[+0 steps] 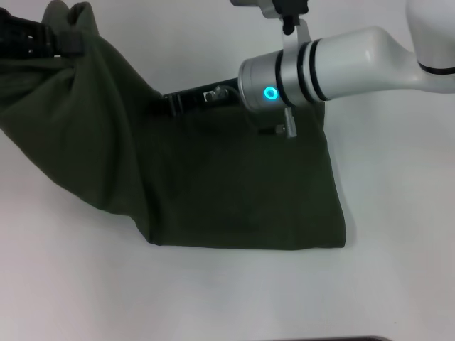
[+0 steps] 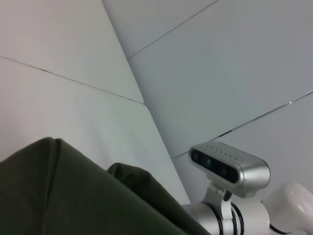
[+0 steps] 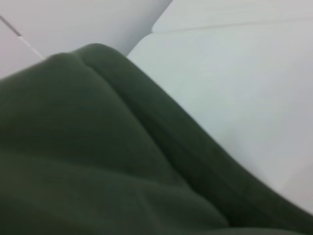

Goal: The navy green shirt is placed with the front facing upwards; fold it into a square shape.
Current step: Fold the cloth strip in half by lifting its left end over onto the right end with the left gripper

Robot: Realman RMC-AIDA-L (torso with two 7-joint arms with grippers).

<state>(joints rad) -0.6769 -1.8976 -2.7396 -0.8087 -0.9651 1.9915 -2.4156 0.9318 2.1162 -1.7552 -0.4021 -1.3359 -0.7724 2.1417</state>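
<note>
The navy green shirt (image 1: 234, 192) lies partly folded on the white table (image 1: 64, 284), its flat part spreading from centre toward four o'clock. The left gripper (image 1: 60, 39), at ten o'clock, pinches a bunched corner of the shirt and holds it up. The right gripper (image 1: 181, 101) lies low against the shirt's far edge at twelve o'clock, its fingers hidden, so I cannot tell their state.
</note>
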